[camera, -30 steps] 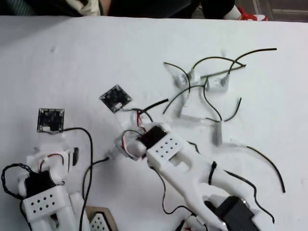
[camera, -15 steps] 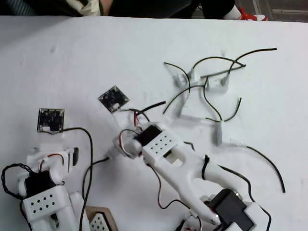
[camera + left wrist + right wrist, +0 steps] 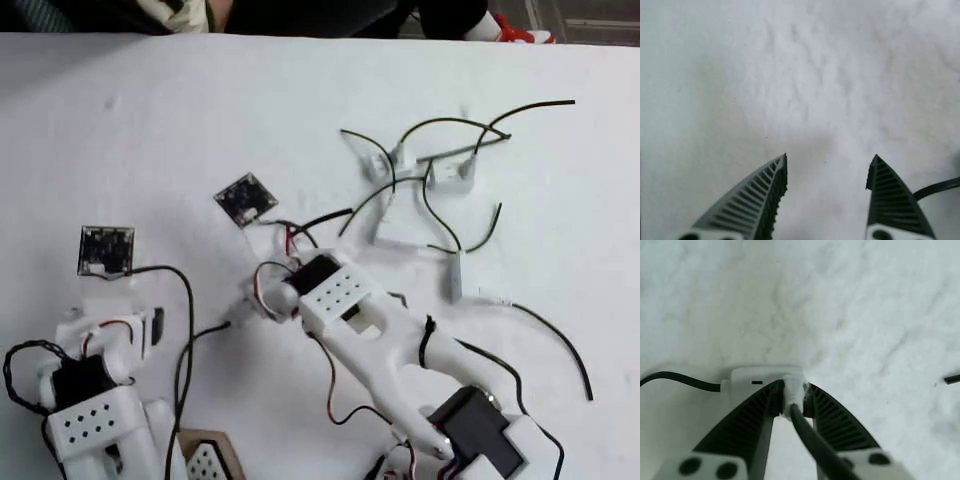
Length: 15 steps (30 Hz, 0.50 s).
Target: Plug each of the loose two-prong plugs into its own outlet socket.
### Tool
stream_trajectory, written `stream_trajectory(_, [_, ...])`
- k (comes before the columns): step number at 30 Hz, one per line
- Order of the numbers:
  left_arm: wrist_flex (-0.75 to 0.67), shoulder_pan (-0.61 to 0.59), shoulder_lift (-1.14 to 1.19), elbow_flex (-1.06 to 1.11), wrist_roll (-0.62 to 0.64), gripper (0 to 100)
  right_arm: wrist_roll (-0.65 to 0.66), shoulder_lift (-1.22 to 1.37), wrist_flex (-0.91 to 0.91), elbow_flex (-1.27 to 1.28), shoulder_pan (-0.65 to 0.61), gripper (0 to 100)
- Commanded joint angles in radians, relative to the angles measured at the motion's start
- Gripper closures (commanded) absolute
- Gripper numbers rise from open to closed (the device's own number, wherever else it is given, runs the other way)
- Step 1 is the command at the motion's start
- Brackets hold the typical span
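Since the earlier frame we shift our right gripper slightly; it clamps the white plug against the socket. Our left gripper hangs spread over the table.

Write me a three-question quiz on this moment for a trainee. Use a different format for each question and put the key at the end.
1. True or false: the left gripper is shut on a cord.
2. Multiple choice: what is between the fingers of the right gripper?
A) a white plug
B) a screwdriver
C) nothing
3. Fill in the blank: in the right wrist view, the held plug sits right at the edge of a white ____ lying on the table.

Key:
1. False. Its fingers stand apart over bare table.
2. A
3. outlet socket
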Motion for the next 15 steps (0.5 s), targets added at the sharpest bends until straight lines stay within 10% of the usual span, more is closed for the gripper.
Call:
stream_trajectory(1, [-0.005, -0.005, -0.015, -0.002, 0.008, 74, -0.075, -0.004, 0.007, -0.032, 0.004, 98.1])
stream_trajectory(15, [-0.005, -0.005, -0.015, 0.0, 0.008, 74, -0.115, -0.002, 0.031, -0.028, -0.001, 98.1])
